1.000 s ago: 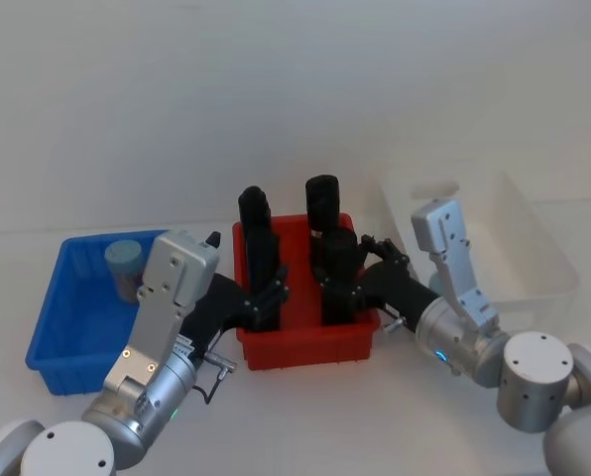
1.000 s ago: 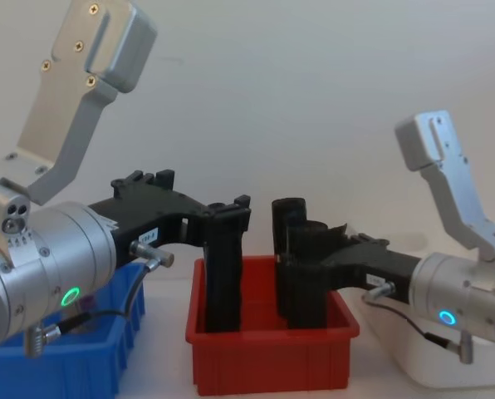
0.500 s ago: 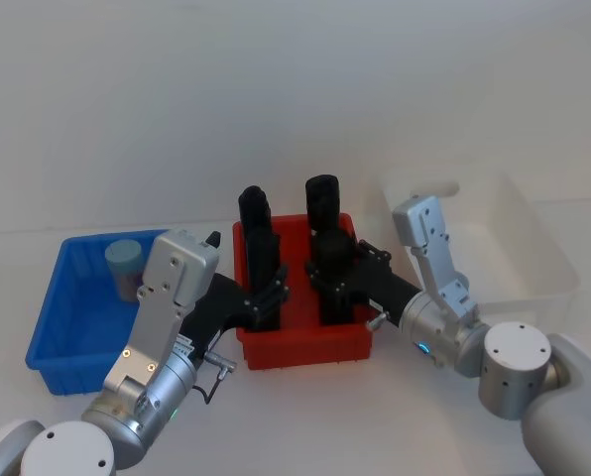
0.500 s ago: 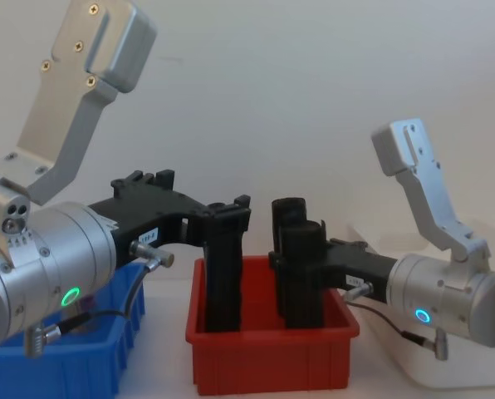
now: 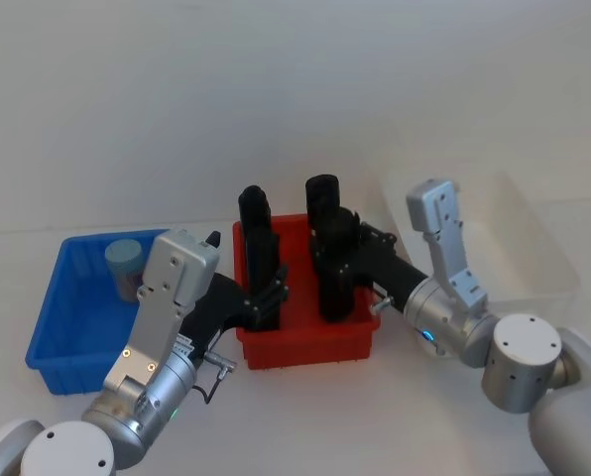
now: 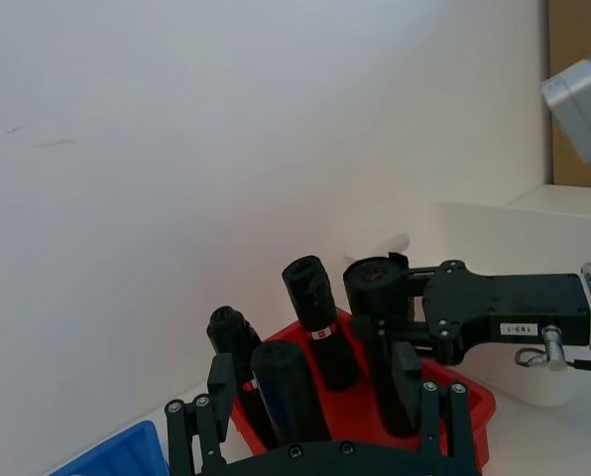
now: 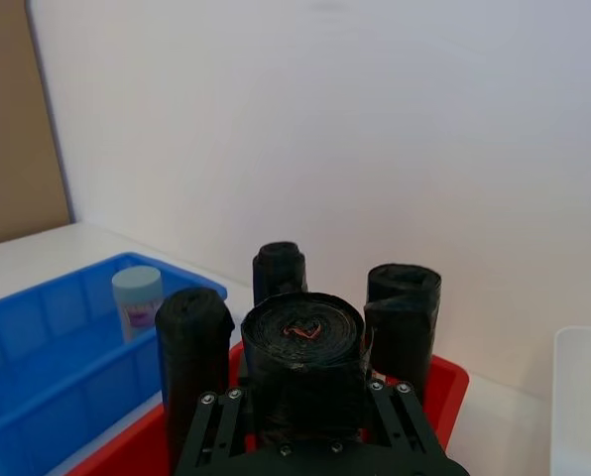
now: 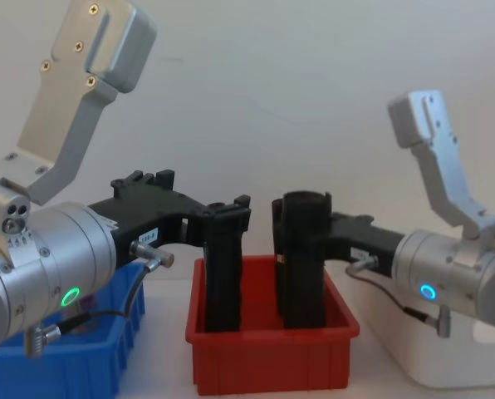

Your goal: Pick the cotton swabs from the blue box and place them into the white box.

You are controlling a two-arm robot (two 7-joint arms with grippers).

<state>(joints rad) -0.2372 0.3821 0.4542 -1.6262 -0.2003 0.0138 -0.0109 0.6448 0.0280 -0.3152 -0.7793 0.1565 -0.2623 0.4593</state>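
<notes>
A roll in the red bin [image 5: 305,342] is being gripped: right pincer [image 5: 337,260] grasping it, left pincer [image 5: 267,297] open among the others; cotton swabs [image 5: 124,266] are waiting, needing release first.

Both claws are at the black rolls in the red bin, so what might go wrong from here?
1. The right gripper is shut on a black roll; lifting it could knock the other rolls in the red bin.
2. The task's cotton swabs sit untouched in the blue box, so the wrong item may reach the white box.
</notes>
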